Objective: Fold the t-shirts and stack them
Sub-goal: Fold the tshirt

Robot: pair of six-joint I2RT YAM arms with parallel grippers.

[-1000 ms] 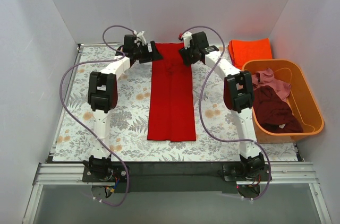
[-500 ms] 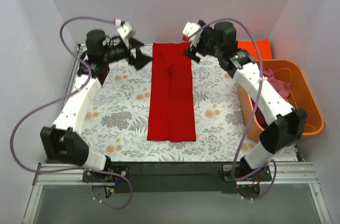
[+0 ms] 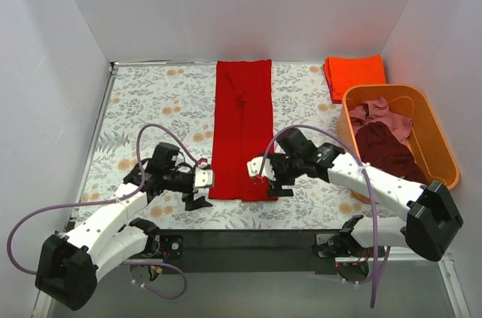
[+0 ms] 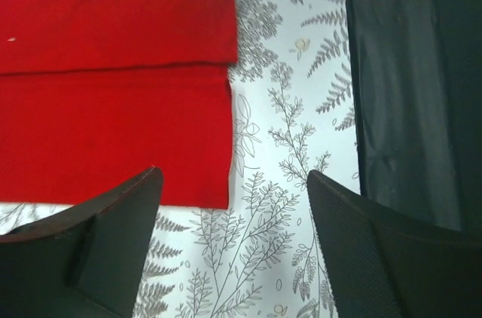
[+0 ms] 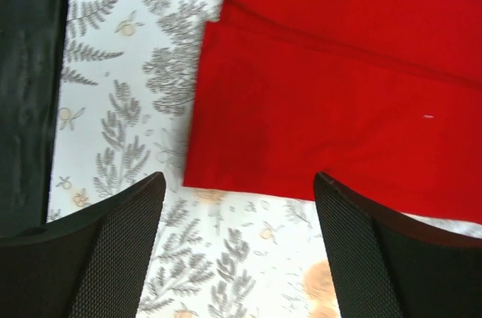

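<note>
A bright red t-shirt (image 3: 242, 129) lies flat on the table, folded lengthwise into a long strip from the far edge to near the front. My left gripper (image 3: 200, 188) is open and empty beside the strip's near left corner (image 4: 215, 190). My right gripper (image 3: 269, 180) is open and empty at the strip's near right corner (image 5: 203, 171). An orange-red folded t-shirt (image 3: 354, 72) lies at the far right. A maroon t-shirt (image 3: 388, 154) and a dusty pink one (image 3: 380, 113) lie crumpled in the orange tub (image 3: 440, 154).
The floral tablecloth (image 3: 158, 107) covers the table. A black strip (image 3: 241, 239) runs along the near edge and shows in both wrist views. White walls close in the left, back and right sides.
Both arms have swung from the far end of the red strip, where the grippers were at its far corners, back to its near end. The strip lies as before.
</note>
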